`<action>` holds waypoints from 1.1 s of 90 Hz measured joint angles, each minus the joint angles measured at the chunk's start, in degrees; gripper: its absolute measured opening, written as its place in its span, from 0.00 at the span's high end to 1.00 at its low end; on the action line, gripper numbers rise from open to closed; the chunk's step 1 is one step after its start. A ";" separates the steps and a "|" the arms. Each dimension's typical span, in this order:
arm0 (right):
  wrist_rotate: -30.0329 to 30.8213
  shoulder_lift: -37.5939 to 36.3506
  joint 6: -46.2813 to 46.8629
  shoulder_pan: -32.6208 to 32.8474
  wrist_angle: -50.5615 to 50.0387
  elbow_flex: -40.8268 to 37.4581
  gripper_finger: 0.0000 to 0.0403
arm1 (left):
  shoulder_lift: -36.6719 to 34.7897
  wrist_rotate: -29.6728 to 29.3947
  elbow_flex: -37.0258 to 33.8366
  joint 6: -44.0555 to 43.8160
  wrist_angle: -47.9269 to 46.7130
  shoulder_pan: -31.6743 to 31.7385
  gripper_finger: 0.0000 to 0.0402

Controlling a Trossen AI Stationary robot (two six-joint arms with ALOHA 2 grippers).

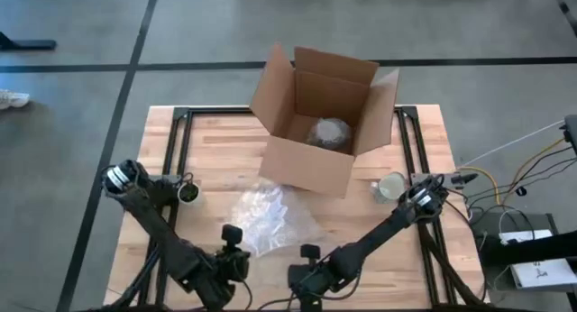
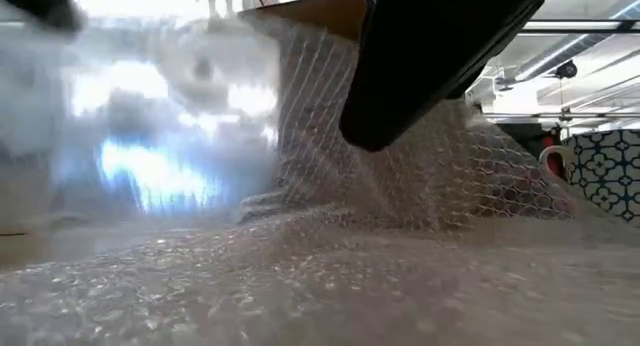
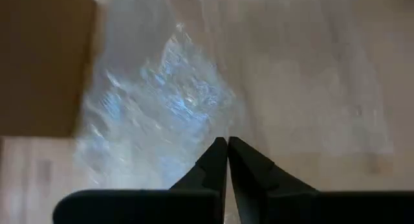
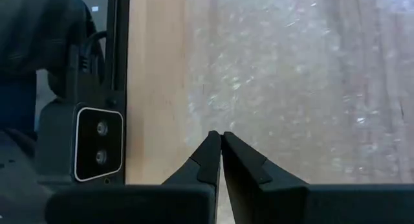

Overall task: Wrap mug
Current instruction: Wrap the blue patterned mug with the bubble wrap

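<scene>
Open cardboard box (image 1: pixel 320 123) at far centre of wooden counter (image 1: pixel 225 159); bubble-wrapped bundle (image 1: pixel 330 133) inside, likely mug, contents not discernible. Loose bubble wrap sheet (image 1: pixel 266 217) lies near of box. Left gripper (image 3: pixel 227 144) above near edge of sheet, fingers closed, holding nothing. Right gripper (image 4: pixel 221 137) at near edge, right of left gripper, fingers closed, empty.

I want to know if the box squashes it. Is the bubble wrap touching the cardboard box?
Cannot tell. In the high view, the bubble wrap reaches up to the cardboard box, but neither contact nor a gap shows plainly.
</scene>
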 joint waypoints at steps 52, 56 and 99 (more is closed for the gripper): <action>2.35 6.32 -0.11 -0.42 -4.63 0.88 1.00 | -0.20 -26.49 27.90 13.39 -31.03 16.96 1.00; 0.85 5.50 2.29 -0.31 -10.33 1.21 1.00 | -0.39 -25.47 28.00 13.18 -33.74 19.74 1.00; 2.61 1.29 5.58 5.51 -19.52 6.05 1.00 | -2.03 -8.99 8.42 11.10 -31.14 35.81 1.00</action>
